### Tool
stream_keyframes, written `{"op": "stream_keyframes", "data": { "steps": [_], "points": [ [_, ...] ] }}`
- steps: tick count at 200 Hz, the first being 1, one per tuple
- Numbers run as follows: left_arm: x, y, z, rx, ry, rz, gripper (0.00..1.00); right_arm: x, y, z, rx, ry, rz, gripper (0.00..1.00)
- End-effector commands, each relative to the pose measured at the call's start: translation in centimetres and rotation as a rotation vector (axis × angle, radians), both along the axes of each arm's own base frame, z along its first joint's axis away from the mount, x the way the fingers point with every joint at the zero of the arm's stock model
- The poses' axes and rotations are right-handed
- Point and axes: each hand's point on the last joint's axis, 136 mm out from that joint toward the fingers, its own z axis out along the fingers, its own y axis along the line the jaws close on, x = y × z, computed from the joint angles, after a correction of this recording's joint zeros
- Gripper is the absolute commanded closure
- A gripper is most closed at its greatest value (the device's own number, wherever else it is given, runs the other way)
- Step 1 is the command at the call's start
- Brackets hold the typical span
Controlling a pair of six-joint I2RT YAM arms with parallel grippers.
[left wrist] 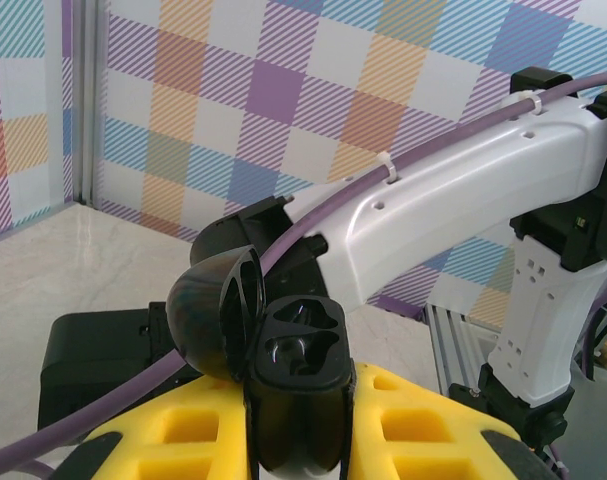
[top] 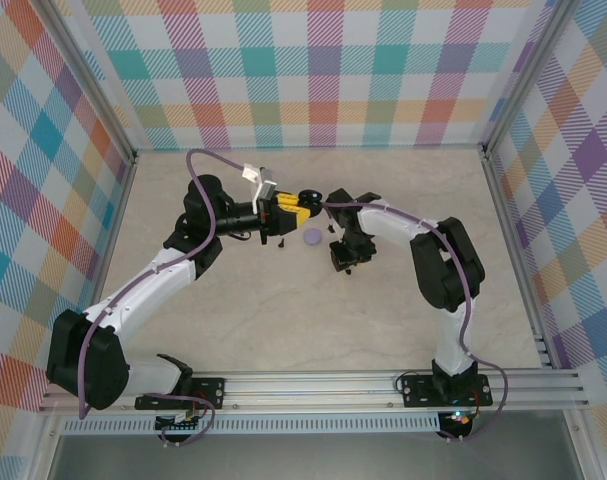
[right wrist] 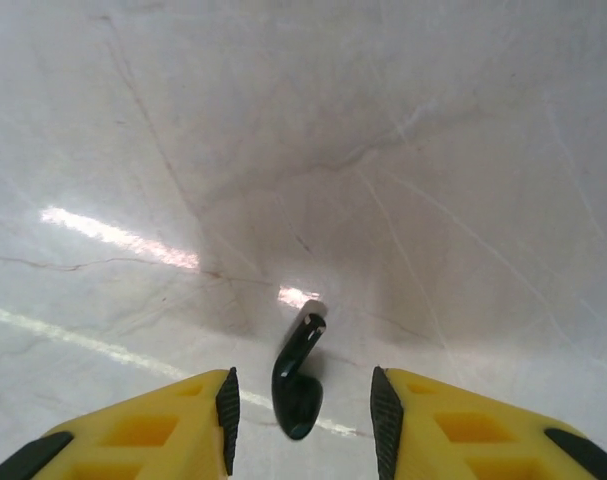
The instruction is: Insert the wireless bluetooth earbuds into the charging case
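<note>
The left arm [top: 173,265] reaches in to the middle of the bench [top: 283,330], and its jaws are closed on a black case [left wrist: 295,400]. The yellow pads press on the case's two sides. The case's domed lid [left wrist: 215,318] is swung open to the left, and two moulded wells show in its top face. In the top view the case [top: 305,196] sits at the tip of the left arm, close to the right arm [top: 438,255]. The right arm's white link [left wrist: 463,210] crosses just behind the case in the left wrist view.

The right arm's jaws point down at the bench and are open. A black bud [right wrist: 299,372] stands between their dark pads with a gap on each side, touching neither. Its rounded head is nearest the camera and its stem points away. Whether it rests on the bench or hangs just above it cannot be told.

A round lilac case [top: 312,237] lies closed on the bench between the two arms' tips, just beside the right jaws.
</note>
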Motion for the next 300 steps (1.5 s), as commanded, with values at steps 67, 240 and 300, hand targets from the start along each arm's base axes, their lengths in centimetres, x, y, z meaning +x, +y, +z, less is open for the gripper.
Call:
{"op": "stream_keyframes", "data": {
  "steps": [67, 240, 300],
  "points": [
    [0.3, 0.5, 2.1, -0.018, -0.052, 0.007, 1.00, -3.2, 2.6, 3.3, 0.209, 0.091, 0.062, 0.70],
    [0.2, 0.5, 1.9, -0.005, -0.053, 0.002, 1.00, -2.7, -0.7, -1.5, -0.019, 0.134, -0.044, 0.76],
    [0.2, 0.5, 1.7, 0.005, -0.055, 0.005, 1.00, -2.1, -1.9, -1.5, -0.083, 0.111, -0.054, 0.73]
  ]
}}
